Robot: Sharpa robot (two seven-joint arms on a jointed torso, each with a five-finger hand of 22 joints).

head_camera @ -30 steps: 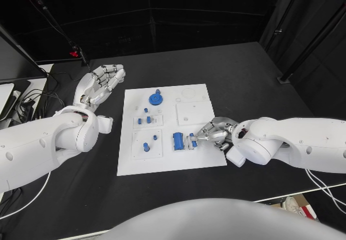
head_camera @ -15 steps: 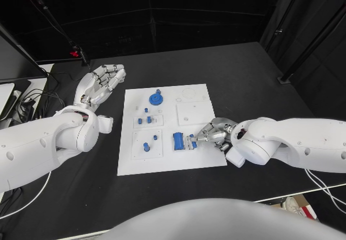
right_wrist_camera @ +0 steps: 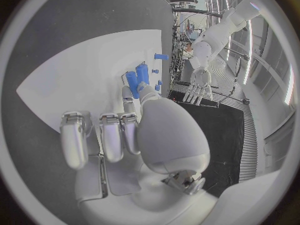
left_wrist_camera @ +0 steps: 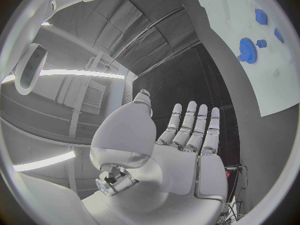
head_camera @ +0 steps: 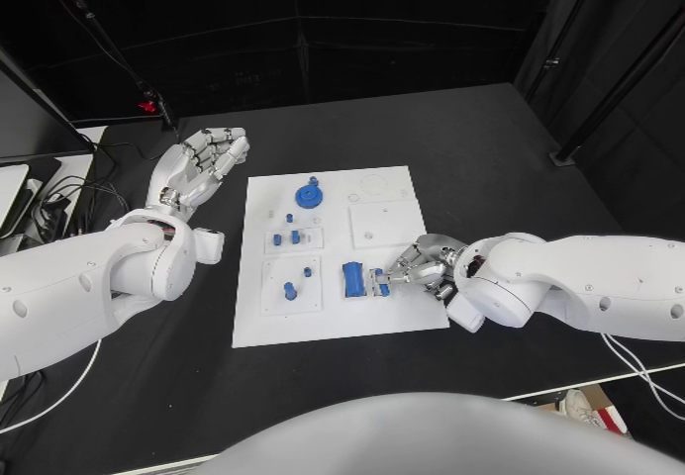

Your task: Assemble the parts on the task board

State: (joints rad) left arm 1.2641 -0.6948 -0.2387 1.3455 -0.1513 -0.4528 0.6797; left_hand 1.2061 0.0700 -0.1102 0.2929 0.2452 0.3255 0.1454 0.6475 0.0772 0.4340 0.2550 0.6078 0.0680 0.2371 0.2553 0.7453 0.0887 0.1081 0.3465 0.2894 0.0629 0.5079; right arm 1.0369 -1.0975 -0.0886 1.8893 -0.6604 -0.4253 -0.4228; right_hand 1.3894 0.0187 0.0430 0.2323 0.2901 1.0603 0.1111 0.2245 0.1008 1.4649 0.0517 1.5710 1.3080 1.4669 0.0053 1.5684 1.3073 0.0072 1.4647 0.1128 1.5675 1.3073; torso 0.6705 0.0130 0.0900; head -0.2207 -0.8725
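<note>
The white task board (head_camera: 332, 322) lies in the middle of the black desk (head_camera: 471, 139). At its near right corner the right robot hand (head_camera: 414, 265) reaches in from the desk's right side, its fingertips (head_camera: 383, 277) down on a small blue part (head_camera: 381, 283) that sits just right of a larger upright blue block (head_camera: 351, 279); the other fingers lie curled side by side over the board in the right wrist view (right_wrist_camera: 100, 135). Whether the fingertips actually pinch the small part or only touch it cannot be told. Toward the board's near left edge, a square inset plate (head_camera: 291, 285) carries a blue peg (head_camera: 288, 291) and a smaller blue piece (head_camera: 306, 270). Farther back, another inset holds a row of small blue pieces (head_camera: 291, 237). Near the board's far edge stands a blue gear (head_camera: 309, 192), which the left wrist view also shows (left_wrist_camera: 247, 50). The left robot hand (head_camera: 200, 163) hovers over the desk beyond the board's far left corner, well apart from every part, palm open with its fingers straight and close together (left_wrist_camera: 190, 127), holding nothing.
</note>
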